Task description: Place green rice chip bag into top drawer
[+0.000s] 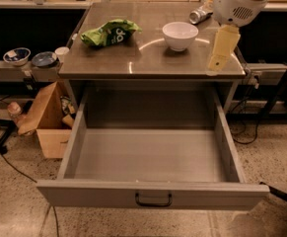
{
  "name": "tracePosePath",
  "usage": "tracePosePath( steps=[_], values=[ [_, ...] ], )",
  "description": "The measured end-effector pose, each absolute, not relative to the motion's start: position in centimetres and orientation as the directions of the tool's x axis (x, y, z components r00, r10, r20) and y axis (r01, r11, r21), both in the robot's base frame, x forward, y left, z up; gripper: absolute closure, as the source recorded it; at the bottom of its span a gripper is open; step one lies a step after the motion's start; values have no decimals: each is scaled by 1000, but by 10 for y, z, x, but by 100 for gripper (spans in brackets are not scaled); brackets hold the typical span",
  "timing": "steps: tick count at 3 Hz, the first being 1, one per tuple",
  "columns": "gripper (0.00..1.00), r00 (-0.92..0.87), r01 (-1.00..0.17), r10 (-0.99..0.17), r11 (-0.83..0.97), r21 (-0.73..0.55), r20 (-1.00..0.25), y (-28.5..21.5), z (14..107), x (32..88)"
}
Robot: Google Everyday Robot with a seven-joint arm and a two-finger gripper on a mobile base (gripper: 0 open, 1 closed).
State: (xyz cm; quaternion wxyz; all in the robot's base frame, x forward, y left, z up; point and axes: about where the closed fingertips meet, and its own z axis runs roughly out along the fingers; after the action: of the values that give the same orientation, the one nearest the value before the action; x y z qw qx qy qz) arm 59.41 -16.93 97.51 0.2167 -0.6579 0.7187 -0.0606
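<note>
Grey tabletop (pixel 148 58) holds green rice chip bag (pixel 109 32); hand (pixel 216 63), state unclear, near bowl (pixel 180 35).

We see warm, fairly dim light from overhead; curved glare streaks cross the tabletop (pixel 133 58) near the white bowl (pixel 180 35); the top drawer (pixel 153 154) darkens toward its back; the gripper (pixel 217 63) hangs brightly lit over the tabletop's right edge.

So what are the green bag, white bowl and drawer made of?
The crumpled bright green snack bag looks like foil, creased and shiny. The round white bowl: smooth ceramic or plastic. The wide grey drawer: matte wood or laminate, seemingly. The pale tool hangs beside the bowl.
</note>
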Motion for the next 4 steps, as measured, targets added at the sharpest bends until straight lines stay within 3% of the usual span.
tracePosePath(
  steps=[1, 2, 4],
  values=[
    [0, -2, -920, -973, 93, -382, -233, -148, 966, 636],
    [0, 0, -920, -970, 95, -380, -243, -148, 964, 636],
    [0, 89, -923, -914, 74, -377, -396, -149, 934, 657]
  ],
)
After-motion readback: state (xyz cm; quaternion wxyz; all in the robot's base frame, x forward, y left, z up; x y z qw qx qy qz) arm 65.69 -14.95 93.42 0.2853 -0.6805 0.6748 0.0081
